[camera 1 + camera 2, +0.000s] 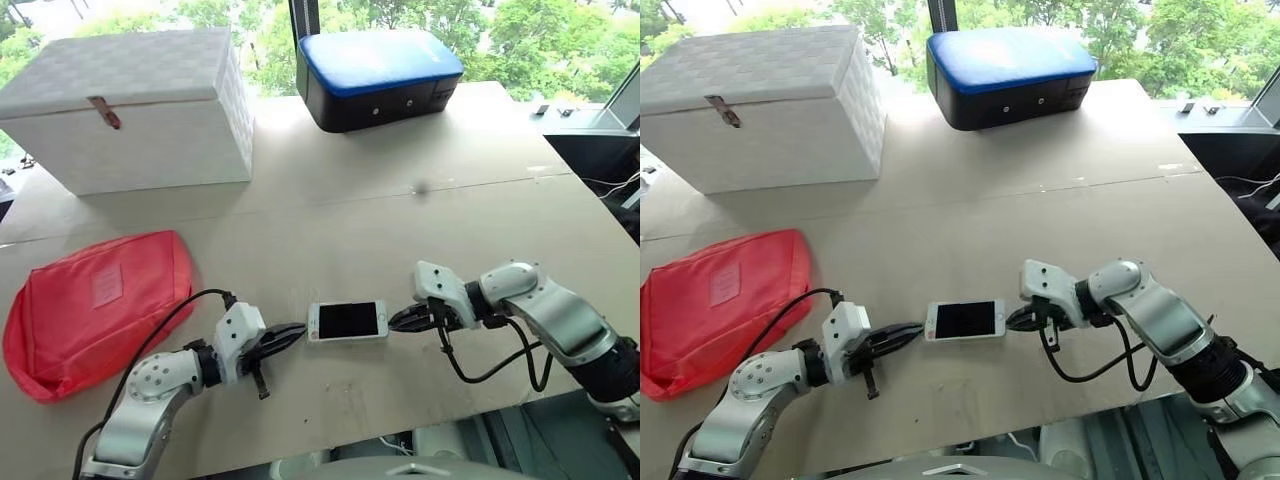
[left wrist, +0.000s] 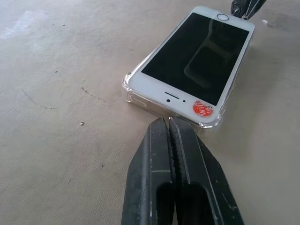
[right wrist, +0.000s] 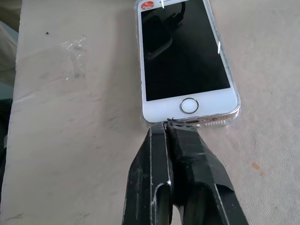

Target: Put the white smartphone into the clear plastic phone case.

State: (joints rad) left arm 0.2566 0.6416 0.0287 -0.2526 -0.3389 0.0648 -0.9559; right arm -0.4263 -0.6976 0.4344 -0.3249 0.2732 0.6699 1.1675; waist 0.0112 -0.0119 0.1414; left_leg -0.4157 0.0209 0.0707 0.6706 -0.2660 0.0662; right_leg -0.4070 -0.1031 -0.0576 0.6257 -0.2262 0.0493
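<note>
The white smartphone (image 1: 347, 321) lies screen-up on the table between my two grippers, sitting inside the clear plastic phone case (image 2: 132, 96), whose glinting rim shows around its edges. A small red sticker marks the phone's earpiece end. My left gripper (image 1: 296, 331) is shut, its tips against the phone's earpiece end (image 2: 167, 121). At the home-button end, the fingers of my right gripper (image 1: 394, 320) are shut with their tips touching the case rim (image 3: 166, 123). Neither gripper holds anything.
A red pouch (image 1: 95, 305) lies at the left. A white box (image 1: 130, 105) with a clasp stands at the back left, a blue-topped black case (image 1: 378, 75) at the back centre. The table's front edge runs just below my arms.
</note>
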